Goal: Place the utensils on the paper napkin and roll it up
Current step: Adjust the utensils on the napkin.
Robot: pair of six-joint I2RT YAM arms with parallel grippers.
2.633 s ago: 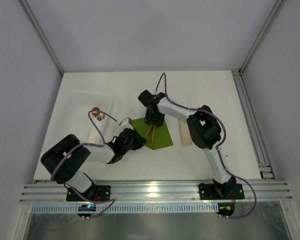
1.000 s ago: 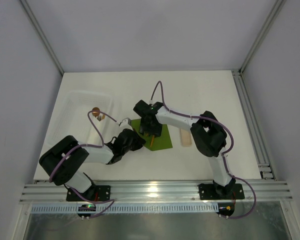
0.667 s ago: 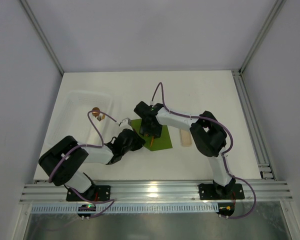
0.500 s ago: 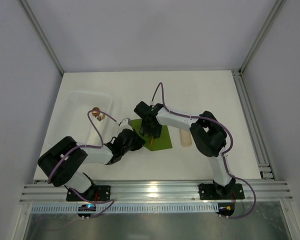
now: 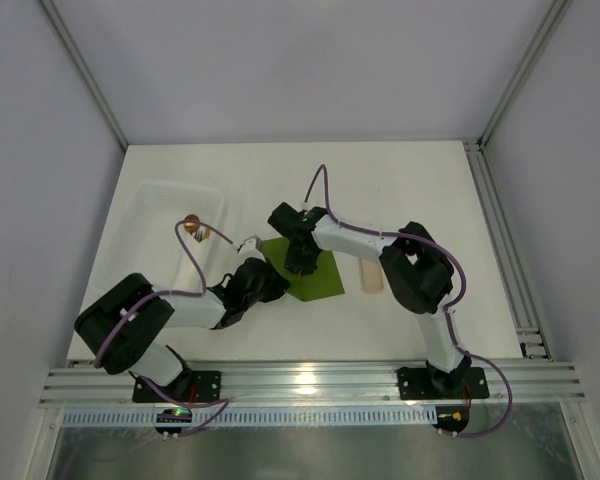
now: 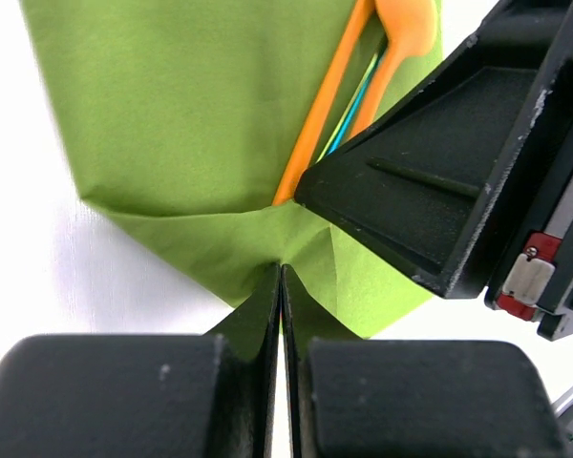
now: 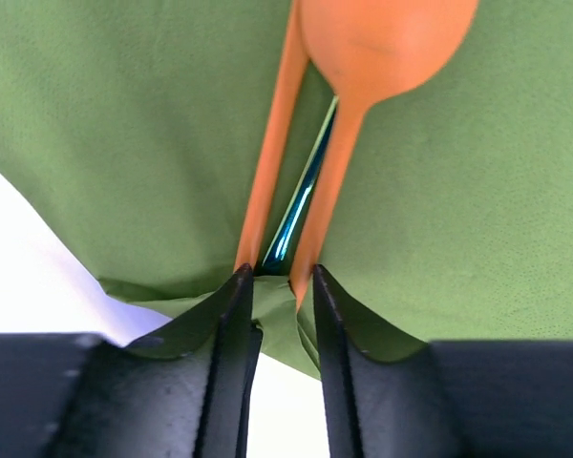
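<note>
On the table (image 5: 400,180), the left gripper (image 6: 281,277) jaws pinch a corner of the limp olive-green paper napkin (image 6: 191,105) (likely tears easily). The right gripper (image 7: 277,286) jaws flank the handle ends of the stiff, probably slick orange and iridescent metal utensils (image 7: 328,191); whether they grip is unclear.

Pairs white shells with black joints on the left arm (image 5: 190,308) and right arm (image 5: 352,238). Trails purple cables (image 5: 317,185). Ends in matte black fingers (image 7: 227,372), scuffed, beside a small red tab (image 6: 518,303).
</note>
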